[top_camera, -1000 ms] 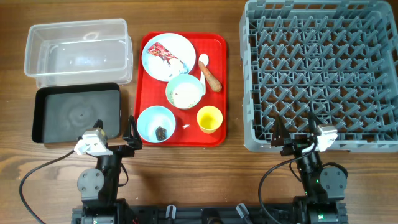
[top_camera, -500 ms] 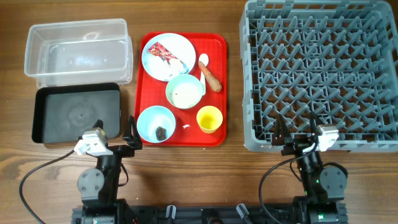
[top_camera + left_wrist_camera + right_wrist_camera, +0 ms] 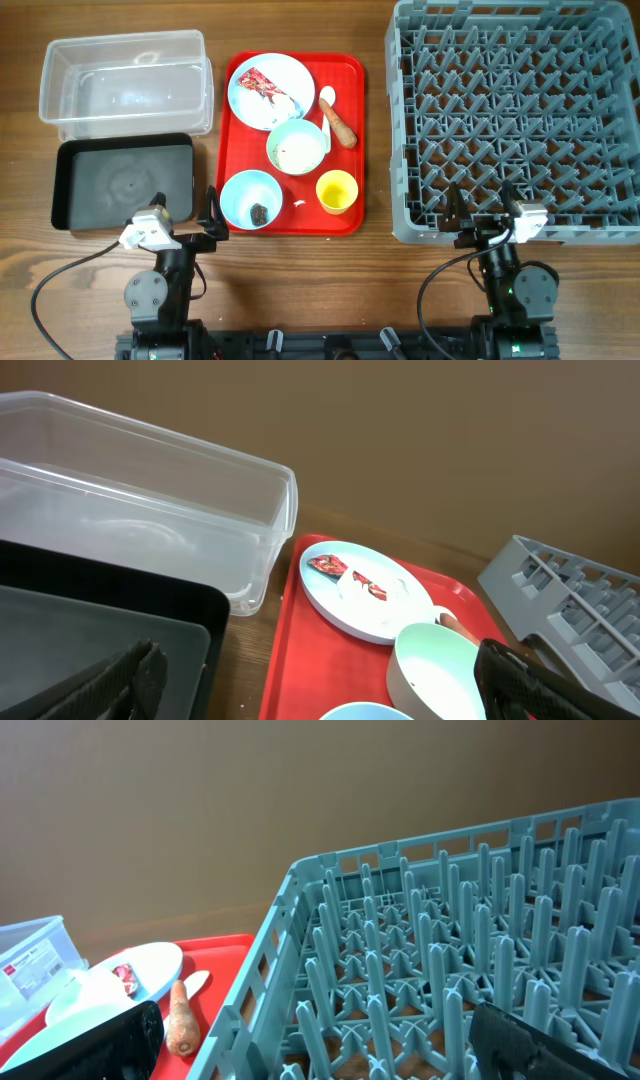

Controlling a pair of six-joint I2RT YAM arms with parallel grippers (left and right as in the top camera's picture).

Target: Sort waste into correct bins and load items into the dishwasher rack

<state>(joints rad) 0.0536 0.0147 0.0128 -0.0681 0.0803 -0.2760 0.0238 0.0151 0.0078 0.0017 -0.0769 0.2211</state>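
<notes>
On the red tray (image 3: 352, 88) sit a pale blue plate (image 3: 283, 68) with the red-and-white wrapper (image 3: 258, 82), a pale green bowl (image 3: 297, 147), a light blue bowl (image 3: 250, 190) holding a dark scrap (image 3: 259, 212), a yellow cup (image 3: 336, 191), a white spoon (image 3: 326, 97) and a carrot stick (image 3: 340, 125). The clear tub (image 3: 125, 80) and black tray (image 3: 123, 183) lie to the left, the grey rack (image 3: 515, 120) to the right. My left gripper (image 3: 185, 205) stands open by the black tray's near corner. My right gripper (image 3: 480, 200) is open at the rack's near edge. Neither holds anything.
A white paper scrap (image 3: 299, 204) lies on the red tray between the blue bowl and the cup. Bare wooden table (image 3: 330, 280) runs along the front between the two arms. Cables trail beside each arm base.
The right wrist has shifted very slightly to the right. Nothing else has moved.
</notes>
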